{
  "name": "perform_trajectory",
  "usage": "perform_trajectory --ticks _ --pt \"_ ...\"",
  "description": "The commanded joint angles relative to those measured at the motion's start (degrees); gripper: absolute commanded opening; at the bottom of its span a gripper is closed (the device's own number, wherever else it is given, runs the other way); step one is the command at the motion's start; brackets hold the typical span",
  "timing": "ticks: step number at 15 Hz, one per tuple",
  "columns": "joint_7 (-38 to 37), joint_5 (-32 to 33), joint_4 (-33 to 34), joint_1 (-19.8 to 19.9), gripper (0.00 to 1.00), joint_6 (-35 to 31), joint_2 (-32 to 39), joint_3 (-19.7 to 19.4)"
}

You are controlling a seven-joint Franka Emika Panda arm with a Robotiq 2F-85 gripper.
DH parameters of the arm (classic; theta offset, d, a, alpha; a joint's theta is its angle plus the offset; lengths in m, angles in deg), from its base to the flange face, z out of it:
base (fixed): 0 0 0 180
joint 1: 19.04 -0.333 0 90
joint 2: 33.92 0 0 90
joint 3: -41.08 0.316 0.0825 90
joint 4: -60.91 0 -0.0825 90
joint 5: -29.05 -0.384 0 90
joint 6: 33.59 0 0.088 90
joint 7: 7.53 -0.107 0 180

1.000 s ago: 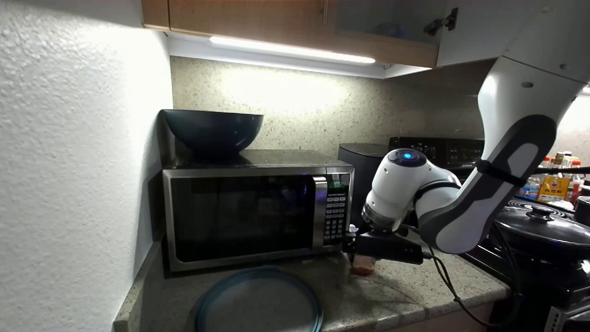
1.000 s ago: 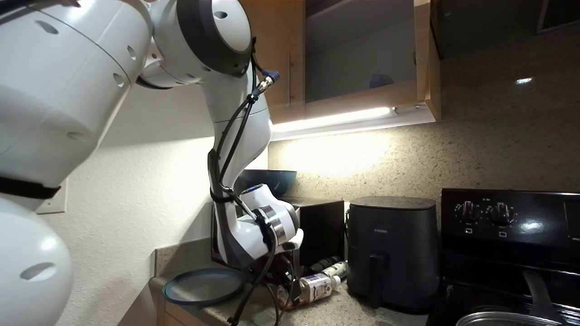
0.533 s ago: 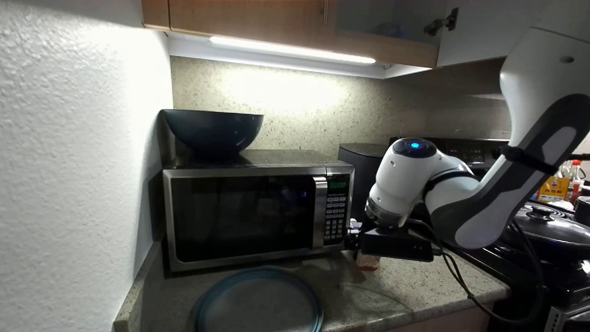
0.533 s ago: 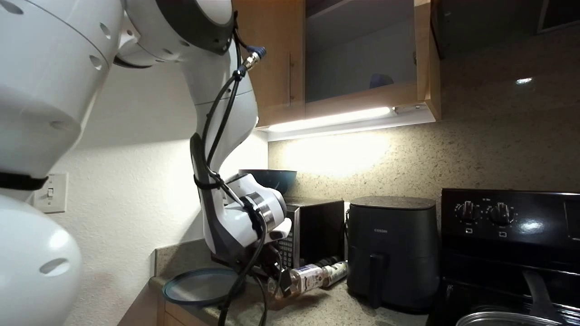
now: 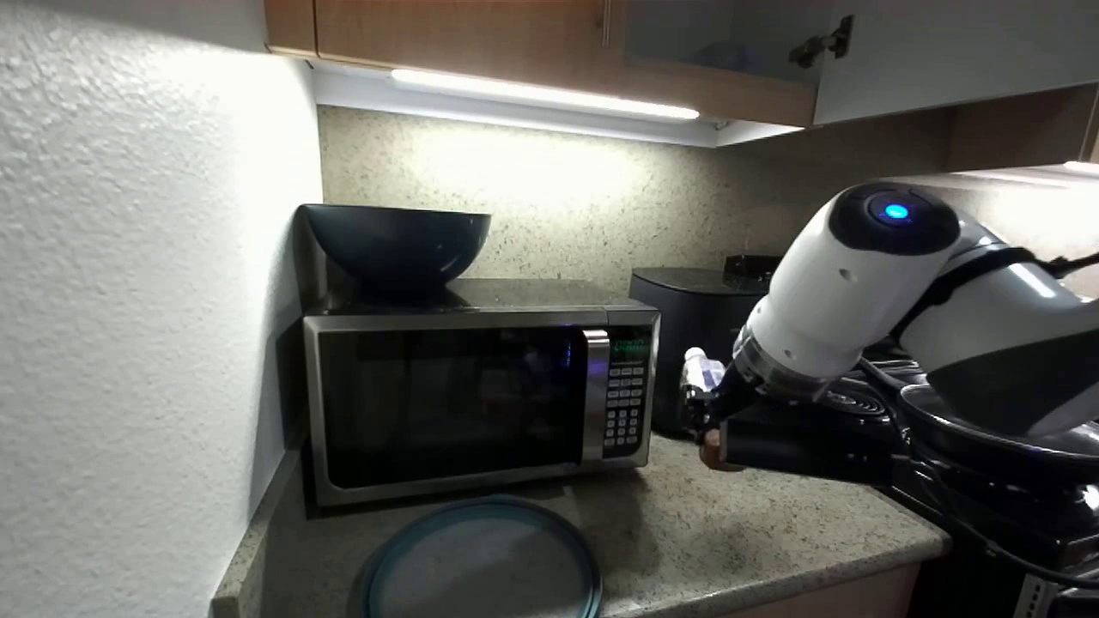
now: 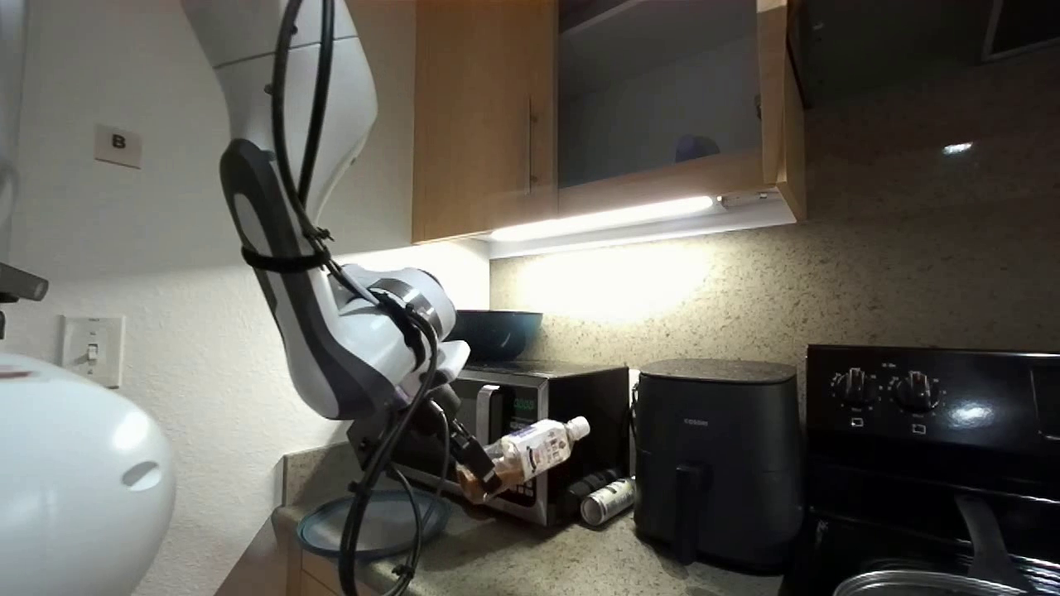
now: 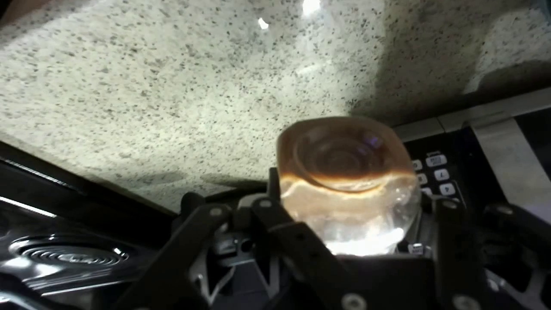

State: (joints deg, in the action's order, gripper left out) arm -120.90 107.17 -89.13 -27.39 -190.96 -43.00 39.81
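The bottle (image 6: 540, 448) is pinched by the hand (image 6: 483, 473) and is held tilted, with its cap (image 6: 578, 427) higher, above the bench (image 6: 596, 564). Near it the microwave (image 5: 455, 403) is seen; a can (image 6: 609, 501) is laid beside the fryer (image 6: 719, 463).

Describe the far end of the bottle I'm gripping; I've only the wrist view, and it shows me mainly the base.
Observer: In both exterior views the bottle tilts in the gripper, its white cap at the raised end.
Operator: Now check the counter beside the microwave.
Observer: In an exterior view, a pale container lies on its side there, between the microwave and the air fryer.
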Motion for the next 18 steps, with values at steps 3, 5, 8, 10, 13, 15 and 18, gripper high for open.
perform_trajectory --ticks 3,5,8,10,13,15,18 --pt "-11.95 7.11 -9.45 -1.22 0.32 14.7 -15.85 5.94" --pt "-12.88 8.41 -10.1 -0.64 0.32 19.62 -18.73 8.29" --pt "-12.26 11.02 -9.08 -1.01 0.32 26.25 -22.17 9.35" --pt "-12.26 13.24 -8.41 -1.43 0.32 29.44 -24.87 9.45" --pt "-11.24 13.38 -7.64 -2.62 0.57 28.83 -23.84 7.39" --pt "-11.39 14.75 -7.91 -2.77 0.57 28.93 -25.55 7.15" --pt "-11.44 14.83 -8.12 -2.85 0.57 28.94 -25.9 7.13"
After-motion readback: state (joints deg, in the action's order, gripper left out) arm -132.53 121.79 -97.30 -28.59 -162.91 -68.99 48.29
